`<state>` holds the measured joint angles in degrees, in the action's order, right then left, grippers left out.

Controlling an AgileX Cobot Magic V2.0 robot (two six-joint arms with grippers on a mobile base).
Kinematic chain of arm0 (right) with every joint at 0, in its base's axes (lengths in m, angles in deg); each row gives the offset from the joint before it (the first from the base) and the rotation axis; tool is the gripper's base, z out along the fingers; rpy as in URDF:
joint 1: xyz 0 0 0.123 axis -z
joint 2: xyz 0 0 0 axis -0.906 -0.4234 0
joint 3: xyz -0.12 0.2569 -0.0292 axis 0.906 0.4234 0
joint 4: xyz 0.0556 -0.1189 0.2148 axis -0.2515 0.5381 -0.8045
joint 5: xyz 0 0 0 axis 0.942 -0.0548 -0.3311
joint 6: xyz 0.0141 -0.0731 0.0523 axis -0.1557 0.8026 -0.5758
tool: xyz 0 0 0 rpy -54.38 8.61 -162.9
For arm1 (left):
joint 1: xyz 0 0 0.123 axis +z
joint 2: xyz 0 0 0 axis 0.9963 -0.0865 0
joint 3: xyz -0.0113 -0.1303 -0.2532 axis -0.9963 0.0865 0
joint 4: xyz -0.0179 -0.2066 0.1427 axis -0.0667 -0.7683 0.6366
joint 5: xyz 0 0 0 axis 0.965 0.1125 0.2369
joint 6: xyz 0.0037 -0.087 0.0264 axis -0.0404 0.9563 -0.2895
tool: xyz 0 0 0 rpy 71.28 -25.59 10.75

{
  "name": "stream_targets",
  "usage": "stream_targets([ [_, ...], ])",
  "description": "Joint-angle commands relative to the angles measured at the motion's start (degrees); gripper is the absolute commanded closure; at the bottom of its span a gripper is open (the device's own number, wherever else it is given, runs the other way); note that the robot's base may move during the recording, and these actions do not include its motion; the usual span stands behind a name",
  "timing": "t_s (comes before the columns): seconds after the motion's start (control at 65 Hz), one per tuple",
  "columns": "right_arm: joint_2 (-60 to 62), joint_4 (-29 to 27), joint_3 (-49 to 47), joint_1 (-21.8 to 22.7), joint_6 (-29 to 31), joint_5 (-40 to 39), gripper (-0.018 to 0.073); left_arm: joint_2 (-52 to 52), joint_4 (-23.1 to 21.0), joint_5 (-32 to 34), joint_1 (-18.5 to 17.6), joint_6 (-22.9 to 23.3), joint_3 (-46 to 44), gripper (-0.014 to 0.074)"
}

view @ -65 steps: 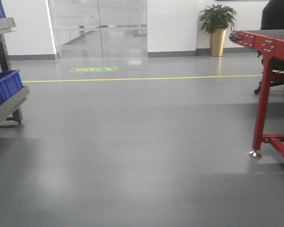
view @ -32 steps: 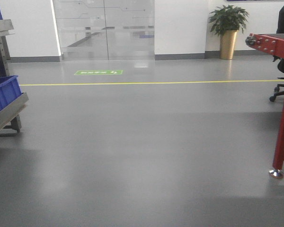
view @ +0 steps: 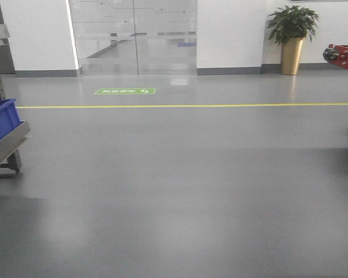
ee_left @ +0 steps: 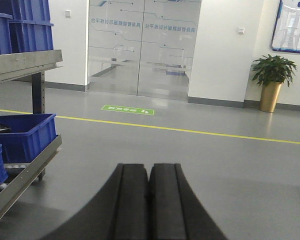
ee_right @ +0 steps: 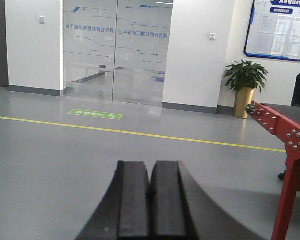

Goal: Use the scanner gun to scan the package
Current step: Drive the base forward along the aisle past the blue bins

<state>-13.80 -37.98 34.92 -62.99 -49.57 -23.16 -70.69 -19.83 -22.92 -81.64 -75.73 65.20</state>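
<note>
No package and no scanner gun show in any view. My left gripper (ee_left: 149, 167) is shut and empty, its black fingers pressed together over bare grey floor. My right gripper (ee_right: 150, 164) is also shut and empty, pointing across the floor toward the glass doors. Neither gripper shows in the front view.
A metal rack (view: 6, 145) with blue bins (view: 0, 119) stands at the left; it also shows in the left wrist view (ee_left: 25, 60). A red conveyor frame (ee_right: 285, 150) stands at the right, its end showing in the front view (view: 343, 55). A yellow floor line (view: 185, 106), glass doors (view: 133, 35) and a potted plant (view: 292, 35) lie ahead.
The front view has swung to the left: the red conveyor frame slid right, almost out of frame, and the plant and doors shifted right.
</note>
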Motion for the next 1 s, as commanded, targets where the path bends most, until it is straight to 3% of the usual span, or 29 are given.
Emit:
stream_targets([
  [0.0,0.1,0.3,0.0,0.1,-0.1,-1.2,0.0721,0.2,0.1,0.8,-0.3,0.1,-0.2,0.0707],
  [0.985,0.1,0.3,0.0,0.1,-0.1,-1.2,0.0721,0.2,0.1,0.8,-0.3,0.1,-0.2,0.0707],
])
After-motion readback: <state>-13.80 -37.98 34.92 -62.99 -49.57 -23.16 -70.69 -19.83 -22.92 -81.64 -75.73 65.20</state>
